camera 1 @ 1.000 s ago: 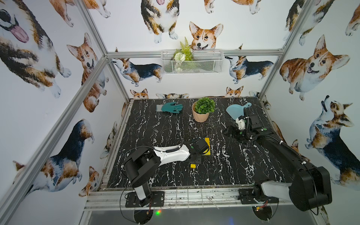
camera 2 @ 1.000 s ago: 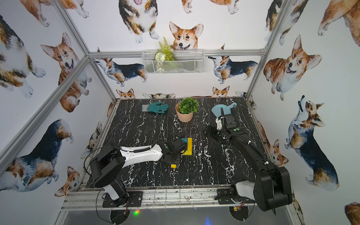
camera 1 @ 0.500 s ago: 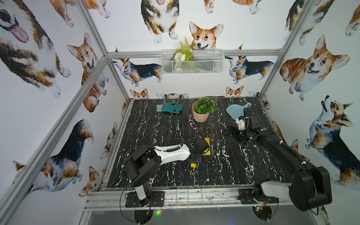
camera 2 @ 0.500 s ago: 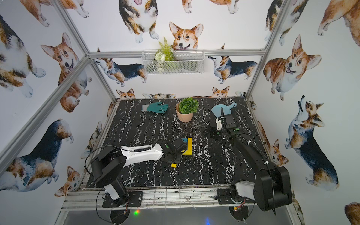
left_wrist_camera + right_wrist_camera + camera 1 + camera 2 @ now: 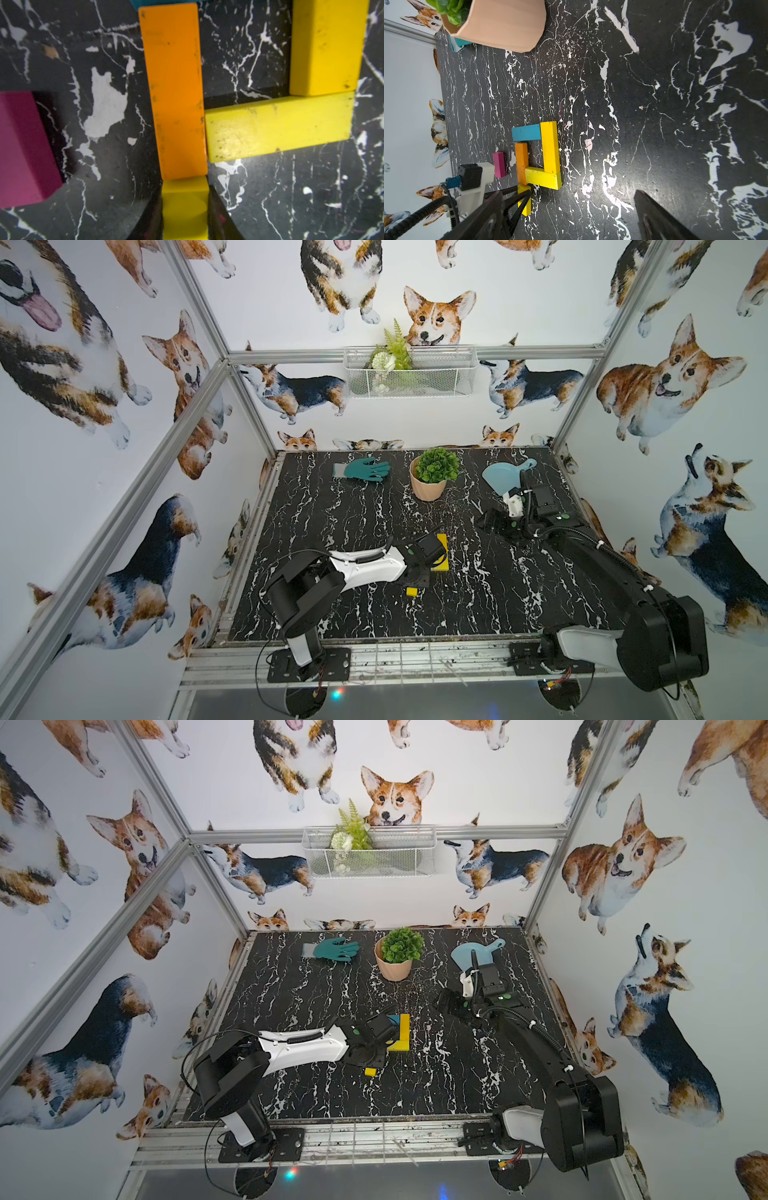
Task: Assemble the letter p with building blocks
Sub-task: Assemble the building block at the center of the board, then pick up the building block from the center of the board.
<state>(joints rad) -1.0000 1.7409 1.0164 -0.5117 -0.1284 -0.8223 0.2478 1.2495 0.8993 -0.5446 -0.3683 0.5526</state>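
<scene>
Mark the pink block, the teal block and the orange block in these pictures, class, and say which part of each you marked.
pink block [image 5: 499,164]: right wrist view, middle of its visible face.
teal block [image 5: 526,132]: right wrist view, centre of its top face.
orange block [image 5: 174,93]: left wrist view, middle of its top face.

- Blocks [image 5: 174,93]: painted, smooth, matt, speckled with dark scuffs.
- Tabletop [image 5: 675,104]: black marble-look, white-veined, faint sheen.
- Pot [image 5: 500,22]: peach, matt, finely ridged.
- Basket [image 5: 409,377]: white metal wire mesh.
- Frame rails [image 5: 291,357]: bare silvery metal.
</scene>
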